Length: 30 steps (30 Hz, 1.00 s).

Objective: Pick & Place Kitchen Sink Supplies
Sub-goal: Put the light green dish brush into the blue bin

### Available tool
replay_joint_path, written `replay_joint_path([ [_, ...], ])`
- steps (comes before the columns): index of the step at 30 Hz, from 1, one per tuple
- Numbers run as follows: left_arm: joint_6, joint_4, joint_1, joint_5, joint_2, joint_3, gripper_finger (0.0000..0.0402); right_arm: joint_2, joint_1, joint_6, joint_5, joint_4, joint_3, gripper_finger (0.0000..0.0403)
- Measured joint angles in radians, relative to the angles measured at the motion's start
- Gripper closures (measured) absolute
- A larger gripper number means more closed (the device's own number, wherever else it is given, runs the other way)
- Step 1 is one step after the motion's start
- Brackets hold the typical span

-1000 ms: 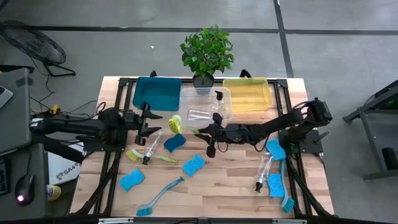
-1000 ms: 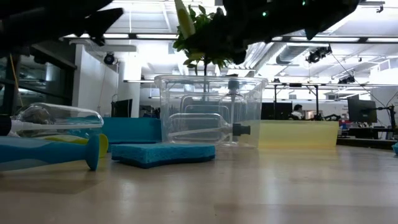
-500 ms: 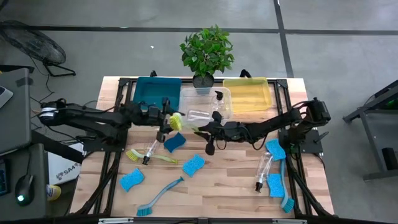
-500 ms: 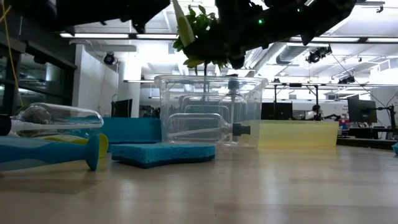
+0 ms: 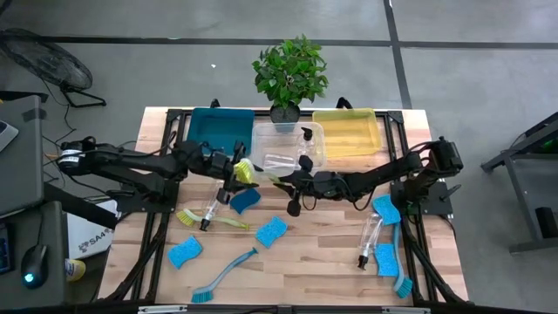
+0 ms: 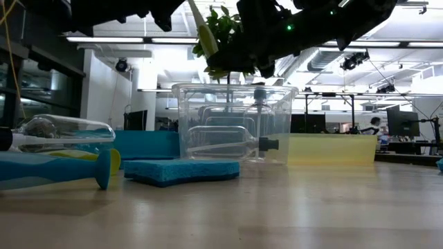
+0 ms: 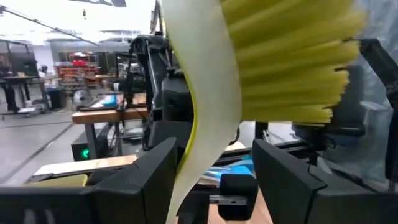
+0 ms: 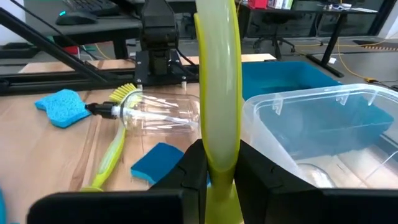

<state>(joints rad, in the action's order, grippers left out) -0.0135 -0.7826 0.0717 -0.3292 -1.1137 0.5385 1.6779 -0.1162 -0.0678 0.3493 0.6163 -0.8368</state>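
A yellow-green dish brush [image 5: 253, 173] hangs in the air in front of the clear bin [image 5: 288, 144]. Its bristle head [image 7: 292, 56] points toward the table's left. My right gripper [image 5: 281, 183] reaches in from the right and is shut on the brush's handle [image 6: 203, 31]. My left gripper [image 5: 234, 170] reaches in from the left and is open. Its fingers [image 7: 149, 168] stand on either side of the brush's neck [image 7: 205, 112] just below the head; I see no touch. A clear pump bottle [image 5: 281, 162] lies inside the clear bin. My right gripper pinches the brush's handle [image 8: 219, 140] between its two fingers, at the end away from the head. The fingers come nearly level from the table's right and lie along the handle. The brush is lifted clear of the table and reaches out beyond the fingertips toward my left gripper.
On the table lie several blue sponges [image 5: 271, 230], two pump bottles [image 5: 212, 207] [image 5: 370, 237], another yellow-green brush [image 5: 209, 220] and two blue brushes [image 5: 225, 275] [image 5: 399, 262]. At the back stand a teal bin [image 5: 218, 129], a yellow bin [image 5: 347, 131] and a potted plant [image 5: 290, 74].
My left gripper has gone up and toward the table's right, up to the brush head, and its open fingers now stand around the brush's neck. It has hardly moved in the last half second. My right gripper has kept the brush where it was.
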Motion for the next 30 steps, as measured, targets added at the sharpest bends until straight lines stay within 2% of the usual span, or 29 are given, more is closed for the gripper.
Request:
replay_joint_path([
  [9,-0.017,-0.037,0.000,0.061,0.000,0.000,0.0212,0.000,0.001,-0.011,0.000,0.004,0.000,0.0355],
  [12,-0.016,-0.038,0.000,0.075,0.000,0.000,0.0248,0.000,0.001,-0.011,0.000,0.001,0.000,0.0355],
  [18,0.011,-0.035,0.001,0.090,0.000,0.000,0.0349,0.000,-0.001,-0.026,-0.012,-0.007,0.000,0.0355],
  [25,0.050,-0.013,0.001,0.090,0.000,0.000,0.0352,0.000,0.000,-0.036,-0.026,-0.027,0.000,0.0354],
  [30,0.036,0.001,0.001,0.099,-0.001,-0.001,0.0352,0.000,0.000,-0.028,-0.065,-0.030,0.000,0.0296],
])
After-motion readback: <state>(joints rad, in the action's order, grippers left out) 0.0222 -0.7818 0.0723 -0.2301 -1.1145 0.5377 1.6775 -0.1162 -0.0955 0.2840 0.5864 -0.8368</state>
